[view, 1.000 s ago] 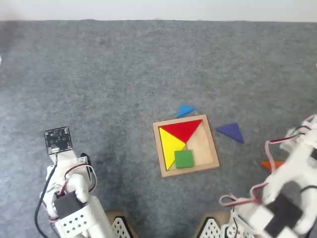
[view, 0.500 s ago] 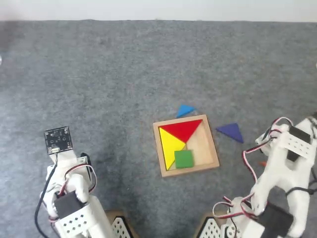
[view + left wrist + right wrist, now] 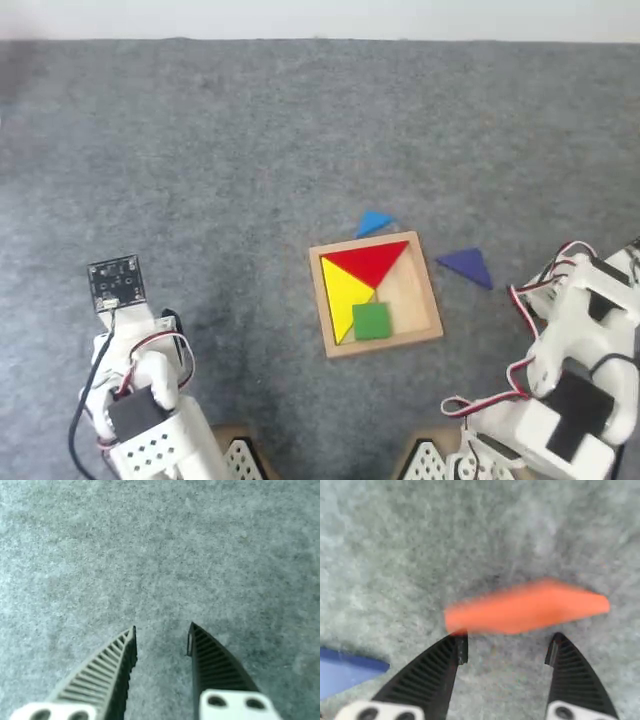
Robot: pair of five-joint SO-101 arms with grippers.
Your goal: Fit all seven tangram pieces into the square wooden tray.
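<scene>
While right jaws gape, orange piece (image 3: pixel 525 612) lies seemingly just ahead

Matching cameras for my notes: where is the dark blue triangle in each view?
High view: dark blue triangle on the grey mat, just right of the wooden tray, not touching.
Right wrist view: its corner beside the open right gripper, near the orange piece.
Left wrist view: open left gripper above the mat.
Shared landmark: the mat.
</scene>
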